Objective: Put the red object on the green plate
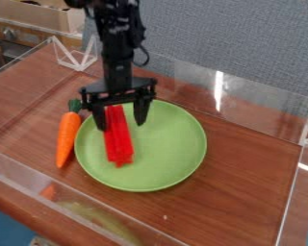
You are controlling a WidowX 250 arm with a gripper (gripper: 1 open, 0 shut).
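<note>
Camera view, left to right: carrot (pixel 68 138) beside green plate (pixel 176 159), then red object (pixel 116 140) lying on plate's left part w/ my gripper (pixel 115 104) spread open above it, so release step; next I prob. lift straight up.

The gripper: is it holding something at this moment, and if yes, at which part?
Nothing is held. The gripper stands open above the top end of the red object, which lies on the green plate.
</note>
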